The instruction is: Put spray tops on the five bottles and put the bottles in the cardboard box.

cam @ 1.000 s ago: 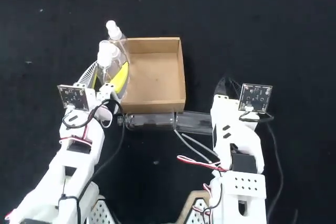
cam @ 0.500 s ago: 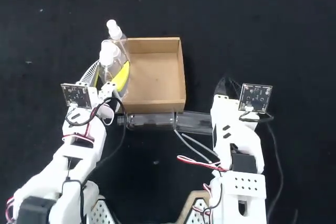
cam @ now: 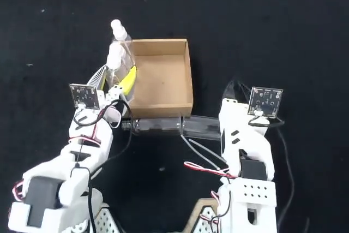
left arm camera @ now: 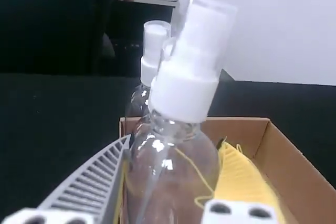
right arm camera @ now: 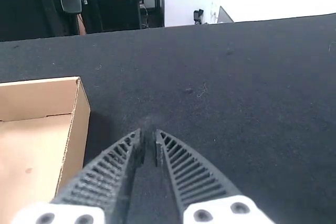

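At the left of the high view, the left gripper is clamped around a clear bottle that already wears its white spray top, with the grey finger on one side of the body and the yellow finger on the other. Over the past second the left arm has edged up and to the right in the frame, carrying the bottle closer to the left wall of the cardboard box. The yellow finger now overlaps that wall's rim, but it is not clear whether the bottle itself has crossed it. A second capped bottle stands just beyond, at the box's upper-left corner, and has not moved. Another clear bottle lies on its side on the black worktop, just below the box's near wall. The second capped bottle is already inside the box. The shift suggests the packing of a further finished bottle is under way, and the bottle is being lowered, probably soon to be released. At the right, the right gripper has stayed where it was, low over the worktop beside the box, its jaws drawn nearly together with only a slim gap and nothing between them.
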`<move>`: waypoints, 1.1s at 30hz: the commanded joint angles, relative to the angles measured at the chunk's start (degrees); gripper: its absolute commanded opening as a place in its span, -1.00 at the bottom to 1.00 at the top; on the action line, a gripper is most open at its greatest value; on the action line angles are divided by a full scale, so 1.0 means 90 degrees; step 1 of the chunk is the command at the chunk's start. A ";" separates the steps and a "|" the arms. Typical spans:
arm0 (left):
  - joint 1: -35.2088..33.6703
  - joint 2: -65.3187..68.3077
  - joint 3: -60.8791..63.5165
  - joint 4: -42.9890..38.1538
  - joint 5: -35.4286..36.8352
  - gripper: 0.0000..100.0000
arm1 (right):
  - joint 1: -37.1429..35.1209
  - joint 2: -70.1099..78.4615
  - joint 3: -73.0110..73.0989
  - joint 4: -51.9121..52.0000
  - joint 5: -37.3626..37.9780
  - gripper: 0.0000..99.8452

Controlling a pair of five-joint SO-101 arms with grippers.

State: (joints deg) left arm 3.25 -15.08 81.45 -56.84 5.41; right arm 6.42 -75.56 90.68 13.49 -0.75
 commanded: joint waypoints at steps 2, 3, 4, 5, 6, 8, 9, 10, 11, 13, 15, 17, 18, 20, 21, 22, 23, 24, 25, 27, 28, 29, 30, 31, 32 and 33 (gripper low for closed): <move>-0.0161 0.0127 -0.0532 -0.0225 -0.0078 -0.94 | 0.0088 -0.0112 -0.0024 -0.0176 -0.0059 -0.96; -0.0181 0.0176 -0.0571 -0.0225 -0.0078 -0.94 | 0.0088 -0.0112 -0.0024 -0.0176 -0.0059 -0.96; -0.0181 0.0225 -0.0581 -0.0225 -0.0078 -0.94 | 0.0088 -0.0112 -0.0024 -0.0176 -0.0059 -0.96; -0.0181 0.0234 -0.0571 -0.0225 -0.0078 -0.94 | 0.0088 -0.0112 -0.0024 -0.0176 -0.0059 -0.96; -0.0181 0.0234 -0.0542 -0.0225 -0.0078 -0.94 | 0.0088 -0.0112 -0.0024 -0.0176 -0.0059 -0.96; -0.0181 0.0274 -0.0523 -0.0225 -0.0078 -0.94 | 0.0088 -0.0112 -0.0024 -0.0176 -0.0059 -0.96; -0.0181 0.0283 -0.0523 -0.0225 -0.0078 -0.94 | 0.0088 -0.0112 -0.0024 -0.0176 -0.0059 -0.96; -0.0190 0.0274 -0.0493 -0.0225 -0.0078 -0.94 | 0.0088 -0.0112 -0.0024 -0.0176 -0.0059 -0.96; -0.0190 0.0234 -0.0444 -0.0225 -0.0078 -0.94 | 0.0088 -0.0112 -0.0024 -0.0176 -0.0059 -0.96; -0.0181 0.0205 -0.0386 -0.0225 -0.0078 -0.94 | 0.0088 -0.0112 -0.0024 -0.0176 -0.0059 -0.96; -0.0181 0.0195 -0.0386 -0.0225 -0.0078 -0.94 | 0.0088 -0.0112 -0.0024 -0.0176 -0.0059 -0.96; -0.0190 0.0195 -0.0366 -0.0225 -0.0078 -0.94 | 0.0088 -0.0112 -0.0024 -0.0176 -0.0059 -0.96; -0.0190 0.0195 -0.0366 -0.0225 -0.0078 -0.94 | 0.0088 -0.0112 -0.0024 -0.0176 -0.0059 -0.96; -0.0190 0.0195 -0.0366 -0.0225 -0.0078 -0.94 | 0.0088 -0.0112 -0.0024 -0.0176 -0.0059 -0.96; -0.0190 0.0195 -0.0366 -0.0225 -0.0078 -0.94 | 0.0088 -0.0112 -0.0024 -0.0176 -0.0059 -0.96; -0.0190 0.0195 -0.0366 -0.0225 -0.0078 -0.94 | 0.0088 -0.0112 -0.0024 -0.0176 -0.0059 -0.96; -0.0190 0.0195 -0.0366 -0.0225 -0.0078 -0.94 | 0.0088 -0.0112 -0.0024 -0.0176 -0.0059 -0.96; -0.0190 0.0195 -0.0366 -0.0225 -0.0078 -0.94 | 0.0098 -0.0112 -0.0024 -0.0176 -0.0059 -0.96; -0.0190 0.0195 -0.0366 -0.0225 -0.0088 -0.94 | 0.0098 -0.0112 -0.0024 -0.0176 -0.0059 -0.96; -0.0190 0.0195 -0.0366 -0.0225 -0.0098 -0.94 | 0.0098 -0.0112 -0.0024 -0.0176 -0.0059 -0.96; -0.0190 0.0195 -0.0357 -0.0225 -0.0186 -0.94 | 0.0098 -0.0112 -0.0024 -0.0176 -0.0059 -0.96; -0.0190 0.0195 -0.0357 -0.0225 -0.0293 -0.94 | 0.0098 -0.0112 -0.0024 -0.0176 -0.0059 -0.96; -0.0190 0.0195 -0.0347 -0.0225 -0.0361 -0.94 | 0.0098 -0.0112 -0.0024 -0.0176 -0.0059 -0.96; -0.0190 0.0195 -0.0317 -0.0225 -0.0400 -0.94 | 0.0098 -0.0112 -0.0024 -0.0176 -0.0059 -0.96; -0.0190 0.0195 -0.0298 -0.0225 -0.0430 -0.94 | 0.0098 -0.0112 -0.0024 -0.0176 -0.0059 -0.96; -0.0190 0.0195 -0.0288 -0.0234 -0.0430 -0.94 | 0.0098 -0.0112 -0.0034 -0.0176 -0.0059 -0.96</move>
State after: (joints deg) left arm 2.29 -12.62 79.43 -56.84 2.59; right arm 6.42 -75.56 90.68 13.49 -0.75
